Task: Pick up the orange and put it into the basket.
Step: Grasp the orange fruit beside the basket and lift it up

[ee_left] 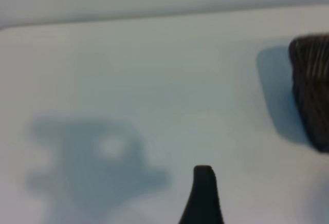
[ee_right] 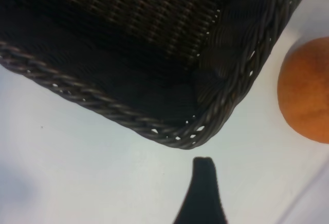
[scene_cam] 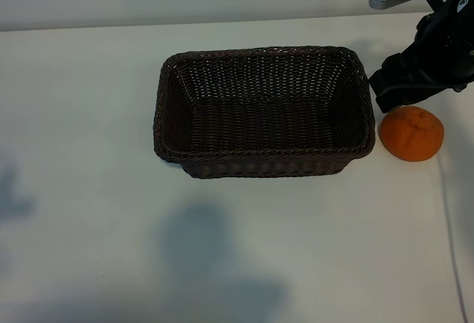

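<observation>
Orange [scene_cam: 411, 133] sitting on table beside basket [scene_cam: 263, 158], looking firm, rollable; right gripper [scene_cam: 418, 78] hovering with fingers spread, empty; best pinching across its middle.

**Camera layout, as I see it from the desk**

Exterior view: steep look down on my white tabletop [scene_cam: 89, 115], basket [scene_cam: 263, 108] central, orange [scene_cam: 412, 133] beside its right end. Left wrist view: high and slanting down across bare tabletop, catching only one end of the basket [ee_left: 312, 88]. Right wrist view: close, steeply down on a basket corner [ee_right: 205, 106] and the orange [ee_right: 306, 95]. All three views share the basket; exterior and right wrist also share the orange.
</observation>
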You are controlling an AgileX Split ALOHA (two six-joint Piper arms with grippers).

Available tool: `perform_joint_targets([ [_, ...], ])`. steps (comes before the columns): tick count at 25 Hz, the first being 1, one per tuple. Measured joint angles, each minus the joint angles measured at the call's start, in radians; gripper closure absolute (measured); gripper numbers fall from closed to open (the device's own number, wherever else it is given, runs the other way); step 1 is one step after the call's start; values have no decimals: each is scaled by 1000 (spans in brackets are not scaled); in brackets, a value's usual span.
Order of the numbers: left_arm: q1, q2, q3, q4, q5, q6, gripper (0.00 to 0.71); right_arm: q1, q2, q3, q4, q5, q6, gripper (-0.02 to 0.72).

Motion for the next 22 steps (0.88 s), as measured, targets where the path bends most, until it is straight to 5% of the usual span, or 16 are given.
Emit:
perform_joint_targets([
  [11, 0, -329, 295, -51, 38, -14, 117, 0, 0, 0, 2, -3, -12, 144],
  [22, 0, -372, 472, -20, 46, -18, 118, 0, 0, 0, 2, -8, -14, 144],
])
